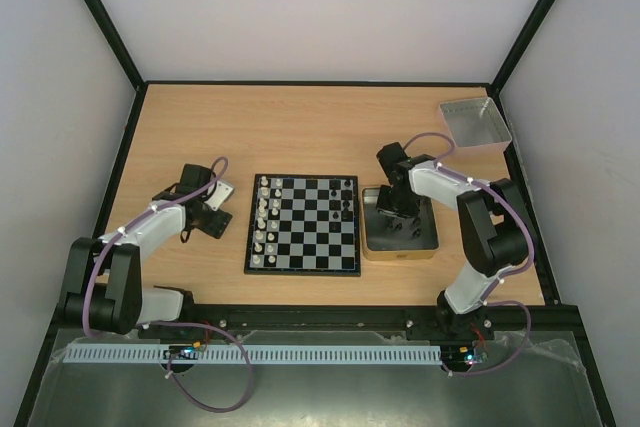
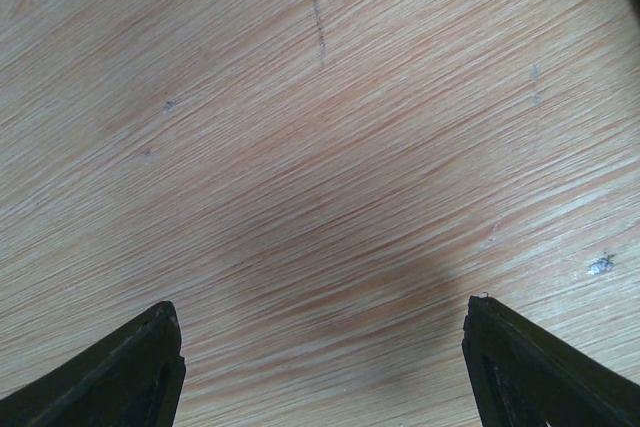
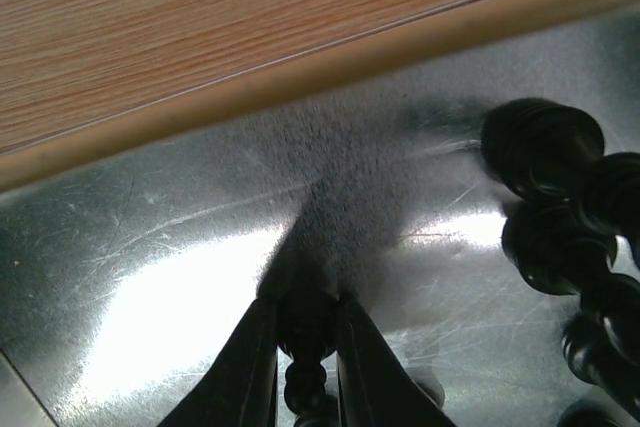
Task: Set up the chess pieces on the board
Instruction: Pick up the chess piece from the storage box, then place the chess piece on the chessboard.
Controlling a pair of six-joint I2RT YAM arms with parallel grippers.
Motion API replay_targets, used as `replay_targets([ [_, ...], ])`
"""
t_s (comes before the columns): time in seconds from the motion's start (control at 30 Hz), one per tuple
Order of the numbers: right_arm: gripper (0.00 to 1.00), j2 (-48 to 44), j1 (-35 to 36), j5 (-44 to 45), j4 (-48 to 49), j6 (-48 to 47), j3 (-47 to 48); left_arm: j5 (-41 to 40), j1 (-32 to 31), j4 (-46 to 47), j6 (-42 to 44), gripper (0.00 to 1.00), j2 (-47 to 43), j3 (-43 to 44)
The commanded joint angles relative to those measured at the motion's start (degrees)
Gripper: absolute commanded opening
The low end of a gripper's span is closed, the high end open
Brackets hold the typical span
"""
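My right pincer is clamped shut on a black piece over the shiny floor of the tin. Other black pieces lie in the tin to the right. The tin sits just right of the board. White pieces fill the board's two left columns, with a few black ones near its right edge. My left pincer hangs wide open, holding nothing, over bare desk left of the board.
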Motion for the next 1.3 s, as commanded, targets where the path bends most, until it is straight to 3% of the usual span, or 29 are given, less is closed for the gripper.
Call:
replay_targets([
  [0.0,0.11,-1.5,-0.1,2.4,-2.6,0.3,0.3,-0.7,-0.1,0.1,-0.6,0.77,-0.9,-0.9],
  [0.33,0.11,-6.8,6.4,9.6,-10.5,0.9,6.6,-1.6,0.4,0.5,-1.0,0.77,-0.5,-1.1],
  [0.63,0.11,-9.3,19.3,9.7,-15.3,7.7,13.3,-1.5,0.8,0.6,-0.9,0.77,-0.5,-1.1],
  [0.93,0.11,-7.4,31.3,7.8,-11.7,13.1,11.6,-1.4,1.5,0.5,-0.8,0.76,-0.9,-1.1],
  [1.27,0.12,-4.9,32.7,3.2,-5.9,13.1,6.1,-1.0,2.2,0.7,-0.7,0.77,-1.0,-1.2],
])
